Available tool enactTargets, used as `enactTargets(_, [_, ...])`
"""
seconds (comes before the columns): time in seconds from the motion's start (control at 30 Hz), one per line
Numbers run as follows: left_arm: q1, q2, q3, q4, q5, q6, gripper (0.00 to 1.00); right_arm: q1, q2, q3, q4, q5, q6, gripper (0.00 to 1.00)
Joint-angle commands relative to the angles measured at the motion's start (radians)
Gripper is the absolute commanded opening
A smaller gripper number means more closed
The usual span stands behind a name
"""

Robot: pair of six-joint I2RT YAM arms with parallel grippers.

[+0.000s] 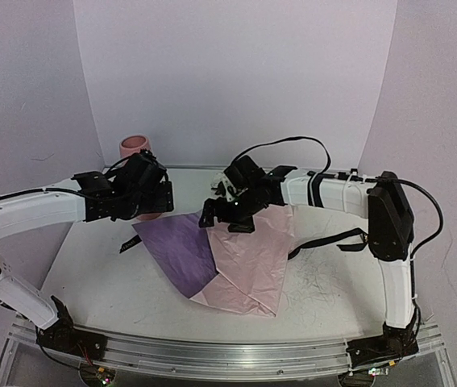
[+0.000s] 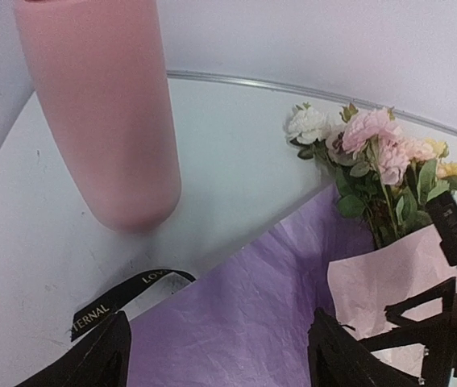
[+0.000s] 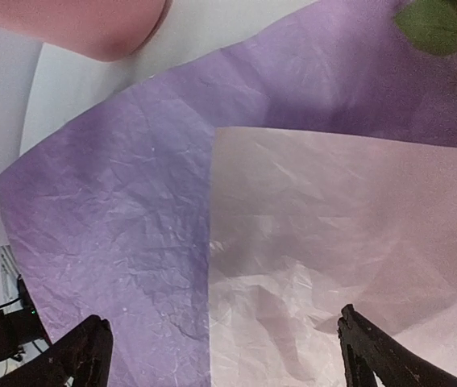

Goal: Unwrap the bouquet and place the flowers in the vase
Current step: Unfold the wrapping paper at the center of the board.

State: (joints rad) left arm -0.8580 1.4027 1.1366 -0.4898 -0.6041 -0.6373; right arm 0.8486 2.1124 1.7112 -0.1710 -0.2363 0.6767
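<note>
White walls all round, white table below, and at the back left stands the vase, upright, with no stems rising from it. Right of the vase the paper sheet lies spread flat, lilac side nearest the vase, pale pink beyond. And the ribbon is off: a loose black curl on the table just in front of the vase, one end at the paper's edge. So the unwrapping looks as good as done, I'd say.

The flowers? Well right of the vase, heads toward the back wall, stems running down onto the paper (the top view hides them behind the right arm, so the left wrist camera is our only look).

Left gripper hangs just this side of the vase, above the lilac paper, fingers spread wide, nothing between them. Right gripper hovers further right of the vase, over the line where lilac meets pink, equally wide and empty.

Next up, by my reckoning: the pick. One gripper must come down on the bundled stems, not the blooms, pinch them together, tip the bunch upright and thread it into that narrow mouth. Thin stems on loose paper, so catching the sheet along with them is the risk.
</note>
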Motion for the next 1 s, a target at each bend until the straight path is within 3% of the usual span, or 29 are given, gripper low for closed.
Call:
enactTargets(0.0, [0.046,0.043,0.017,-0.015,0.159,-0.019,0.77,0.065,0.020,0.156,-0.227,0.280,-0.049,0.98])
enactTargets(0.13, [0.122,0.047,-0.021,-0.015,0.298,-0.067,0.77,0.124,0.087,0.253,-0.355,0.445,-0.046,0.98])
enactTargets(0.37, [0.180,0.071,-0.078,-0.014,0.460,-0.083,0.76,0.179,0.154,0.345,-0.464,0.583,0.012,0.97])
enactTargets(0.53, [0.187,0.099,-0.108,-0.016,0.498,-0.107,0.76,0.243,0.202,0.426,-0.527,0.761,-0.032,0.93])
enactTargets(0.87, [0.212,0.172,-0.138,-0.092,0.481,-0.173,0.74,0.264,0.251,0.408,-0.608,0.829,-0.044,0.87])
enactTargets(0.97, [0.215,0.201,-0.135,-0.107,0.487,-0.177,0.73,0.270,0.275,0.437,-0.668,0.877,-0.041,0.79])
